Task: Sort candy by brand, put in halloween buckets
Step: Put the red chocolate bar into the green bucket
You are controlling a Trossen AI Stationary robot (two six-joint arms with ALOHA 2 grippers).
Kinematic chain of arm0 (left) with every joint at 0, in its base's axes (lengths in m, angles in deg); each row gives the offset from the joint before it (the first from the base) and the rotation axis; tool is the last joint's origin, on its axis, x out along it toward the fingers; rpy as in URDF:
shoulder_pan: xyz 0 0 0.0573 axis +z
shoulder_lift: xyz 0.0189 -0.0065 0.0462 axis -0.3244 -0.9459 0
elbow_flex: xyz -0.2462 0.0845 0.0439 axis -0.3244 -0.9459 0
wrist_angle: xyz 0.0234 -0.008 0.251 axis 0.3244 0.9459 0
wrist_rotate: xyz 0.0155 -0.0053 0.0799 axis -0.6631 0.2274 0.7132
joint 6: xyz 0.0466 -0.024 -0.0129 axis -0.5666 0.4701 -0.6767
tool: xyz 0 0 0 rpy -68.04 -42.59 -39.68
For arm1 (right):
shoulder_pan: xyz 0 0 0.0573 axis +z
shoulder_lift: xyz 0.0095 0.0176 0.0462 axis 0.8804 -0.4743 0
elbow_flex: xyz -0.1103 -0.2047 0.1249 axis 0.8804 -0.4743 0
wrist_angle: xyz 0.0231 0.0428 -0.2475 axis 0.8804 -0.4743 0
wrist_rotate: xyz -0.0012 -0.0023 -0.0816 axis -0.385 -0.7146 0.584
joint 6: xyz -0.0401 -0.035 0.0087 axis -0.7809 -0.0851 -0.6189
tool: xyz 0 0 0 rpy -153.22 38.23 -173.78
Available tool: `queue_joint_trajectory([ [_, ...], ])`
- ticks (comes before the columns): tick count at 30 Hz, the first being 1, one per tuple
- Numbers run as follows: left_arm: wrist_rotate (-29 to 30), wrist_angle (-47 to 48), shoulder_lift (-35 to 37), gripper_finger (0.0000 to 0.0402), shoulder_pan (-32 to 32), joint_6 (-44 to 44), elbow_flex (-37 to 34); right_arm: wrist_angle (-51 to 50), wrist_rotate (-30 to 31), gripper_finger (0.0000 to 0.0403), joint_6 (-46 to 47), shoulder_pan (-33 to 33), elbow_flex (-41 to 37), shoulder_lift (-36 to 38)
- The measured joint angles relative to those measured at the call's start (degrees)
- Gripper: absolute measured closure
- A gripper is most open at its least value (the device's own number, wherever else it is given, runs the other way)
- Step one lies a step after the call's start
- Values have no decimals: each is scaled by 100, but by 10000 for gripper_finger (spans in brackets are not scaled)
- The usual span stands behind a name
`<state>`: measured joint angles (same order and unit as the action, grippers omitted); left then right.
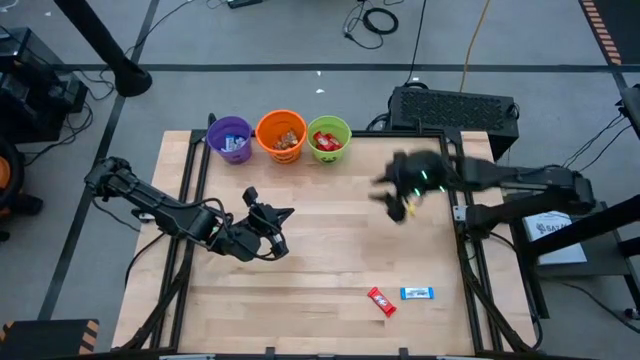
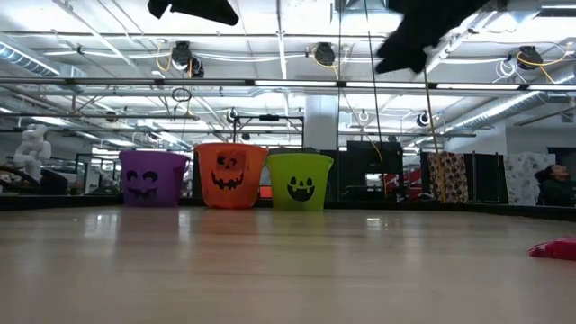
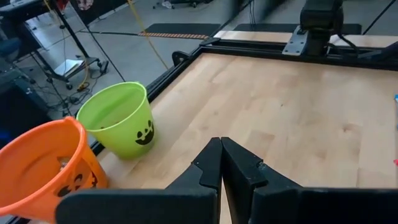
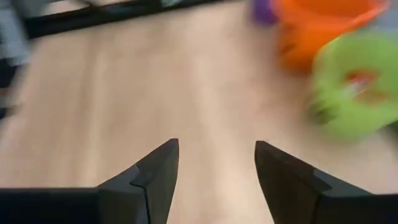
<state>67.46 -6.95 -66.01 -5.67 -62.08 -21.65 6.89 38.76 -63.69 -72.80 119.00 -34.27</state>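
Observation:
Three halloween buckets stand in a row at the table's far edge: purple (image 1: 231, 139), orange (image 1: 281, 135) and lime green (image 1: 329, 139), each with candy inside. A red candy (image 1: 381, 300) and a blue candy (image 1: 417, 293) lie flat near the table's front right. My left gripper (image 1: 283, 213) hovers shut over the table's left middle, its fingers (image 3: 221, 163) closed on nothing. My right gripper (image 1: 392, 190), blurred, hangs open above the table right of the green bucket; its fingers (image 4: 163, 169) stand apart with nothing between them.
A black box (image 1: 455, 108) sits behind the table's far right corner. Bare wood (image 1: 330, 230) lies between the buckets and the two loose candies. Dark rails (image 1: 470, 260) run along the table's left and right sides.

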Motion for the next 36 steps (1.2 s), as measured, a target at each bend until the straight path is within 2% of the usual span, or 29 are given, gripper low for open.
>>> queue_joint_trajectory([
  [4,-26,-110,0,389,0,-14,0,-230,149,211,1237,1399,-571,625],
  [8,-228,-111,-1,389,0,13,0,-157,1111,225,2576,2882,-1131,785],
  [12,-312,-111,-2,389,0,13,0,-56,1979,237,3753,4085,-1392,392],
  [16,-315,-107,-2,389,0,15,0,166,2096,242,4175,5014,-1397,-381],
  [22,-313,-108,-2,389,0,15,0,987,2103,239,4228,5952,-1401,-1688],
  [26,-313,-103,-2,389,0,18,0,1447,2140,228,4188,6315,-1298,-2388],
  [30,-314,-73,-2,389,0,31,0,1258,2510,221,3952,6564,-900,-2952],
  [36,-614,-61,-4,389,-11,61,0,324,2866,225,3635,6677,-230,-3627],
])
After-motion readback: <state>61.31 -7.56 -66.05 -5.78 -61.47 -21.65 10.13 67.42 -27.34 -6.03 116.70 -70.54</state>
